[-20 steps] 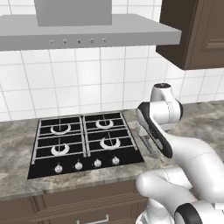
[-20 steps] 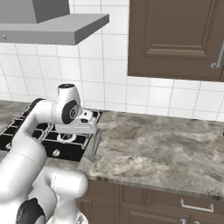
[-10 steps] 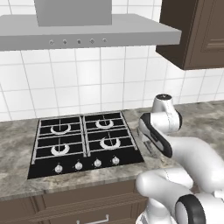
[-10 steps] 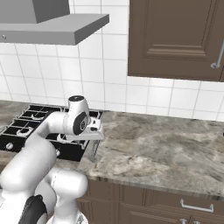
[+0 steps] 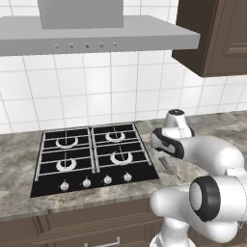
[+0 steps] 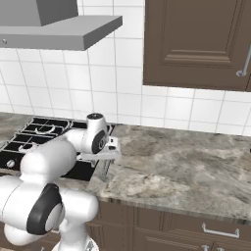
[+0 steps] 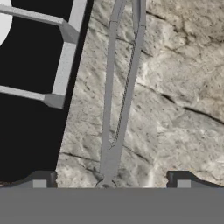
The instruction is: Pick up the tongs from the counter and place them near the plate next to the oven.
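End effector (image 7: 111, 181) lower, open astride tongs (image 7: 120, 87).

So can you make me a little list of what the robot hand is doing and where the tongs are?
tongs: lying flat on the counter, beside the hob
tongs shape: two thin arms joined at the end nearest the hand
gripper: low over the tongs, one fingertip each side
jaws: open
holding anything: no, nothing yet
hob burners: bare grates
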### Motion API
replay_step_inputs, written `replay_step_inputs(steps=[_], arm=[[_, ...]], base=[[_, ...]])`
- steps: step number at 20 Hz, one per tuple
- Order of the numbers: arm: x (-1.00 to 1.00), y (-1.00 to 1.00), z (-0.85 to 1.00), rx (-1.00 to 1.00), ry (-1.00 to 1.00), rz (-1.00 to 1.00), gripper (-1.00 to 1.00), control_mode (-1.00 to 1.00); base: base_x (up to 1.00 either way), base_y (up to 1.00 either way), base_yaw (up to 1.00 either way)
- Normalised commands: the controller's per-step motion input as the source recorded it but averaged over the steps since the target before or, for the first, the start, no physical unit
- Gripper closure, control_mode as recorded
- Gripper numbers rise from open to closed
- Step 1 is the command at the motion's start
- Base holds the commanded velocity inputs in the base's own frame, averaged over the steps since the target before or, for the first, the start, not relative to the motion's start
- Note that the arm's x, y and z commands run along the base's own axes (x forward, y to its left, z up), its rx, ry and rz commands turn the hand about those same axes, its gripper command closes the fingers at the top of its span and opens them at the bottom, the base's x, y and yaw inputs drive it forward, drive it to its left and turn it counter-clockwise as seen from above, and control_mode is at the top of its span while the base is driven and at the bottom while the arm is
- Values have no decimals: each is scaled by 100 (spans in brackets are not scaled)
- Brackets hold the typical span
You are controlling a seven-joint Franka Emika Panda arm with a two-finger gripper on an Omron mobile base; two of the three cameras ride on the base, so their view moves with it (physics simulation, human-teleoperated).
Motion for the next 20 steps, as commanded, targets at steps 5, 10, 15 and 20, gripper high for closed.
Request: replay_step_inputs(steps=[5,10,15,20], arm=[[24,0,-26,3,4,3,-100,-100],[16,0,-20,0,0,4,-100,-100],[12,0,-33,0,0,5,-100,-100],[10,0,-34,0,0,5,-100,-100]], base=[[0,0,0],[0,0,0],[0,0,0],[0,0,0]])
